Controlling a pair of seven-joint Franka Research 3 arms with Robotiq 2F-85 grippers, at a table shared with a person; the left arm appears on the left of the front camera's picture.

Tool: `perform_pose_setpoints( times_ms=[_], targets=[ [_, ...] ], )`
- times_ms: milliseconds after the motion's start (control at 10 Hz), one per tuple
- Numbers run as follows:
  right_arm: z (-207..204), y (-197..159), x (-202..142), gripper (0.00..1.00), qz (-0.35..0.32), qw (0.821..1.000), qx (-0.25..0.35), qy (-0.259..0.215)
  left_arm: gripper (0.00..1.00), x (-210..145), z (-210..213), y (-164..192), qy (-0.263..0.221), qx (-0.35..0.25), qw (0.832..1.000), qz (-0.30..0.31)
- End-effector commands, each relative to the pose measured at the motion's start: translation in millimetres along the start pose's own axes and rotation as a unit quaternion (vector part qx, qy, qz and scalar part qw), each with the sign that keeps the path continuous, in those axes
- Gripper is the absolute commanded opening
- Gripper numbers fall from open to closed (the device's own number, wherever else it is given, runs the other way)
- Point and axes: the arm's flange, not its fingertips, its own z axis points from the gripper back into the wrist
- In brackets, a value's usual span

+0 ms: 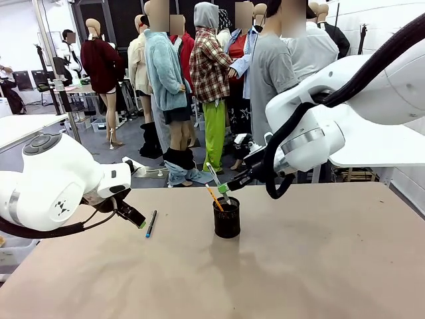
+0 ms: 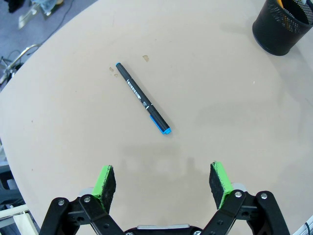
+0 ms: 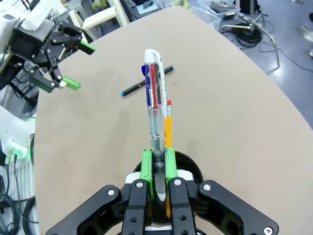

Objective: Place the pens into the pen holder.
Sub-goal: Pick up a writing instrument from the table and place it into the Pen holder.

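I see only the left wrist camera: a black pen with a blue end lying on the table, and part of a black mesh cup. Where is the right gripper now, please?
Observer: The right gripper is shut on a clear-and-silver pen, holding it directly over the black wire-mesh pen holder.
Operator: Is something inside the cup?
Observer: Yes, an orange pencil-like pen with a red end stands in it, leaning.
Operator: Is the right arm close to my pen?
Observer: No. In the front view the black pen with blue end lies left of the holder, beside the left gripper, apart from the right gripper.
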Motion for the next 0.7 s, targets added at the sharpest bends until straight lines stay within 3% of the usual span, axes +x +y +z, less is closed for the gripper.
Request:
perform_pose_setpoints(
  times_ms=[0,600],
  targets=[
    [-14.1,-2.1,-2.4,0.0,0.032,0.999,-0.008,-0.009,1.0,-0.3,0.8,1.7,-0.001,0.0,1.0,0.002],
    [-24.2,-2.0,-13.6,0.0,0.048,0.999,-0.013,0.013,1.0,-0.3,0.8,1.7,-0.001,0.0,1.0,0.002]
  ],
)
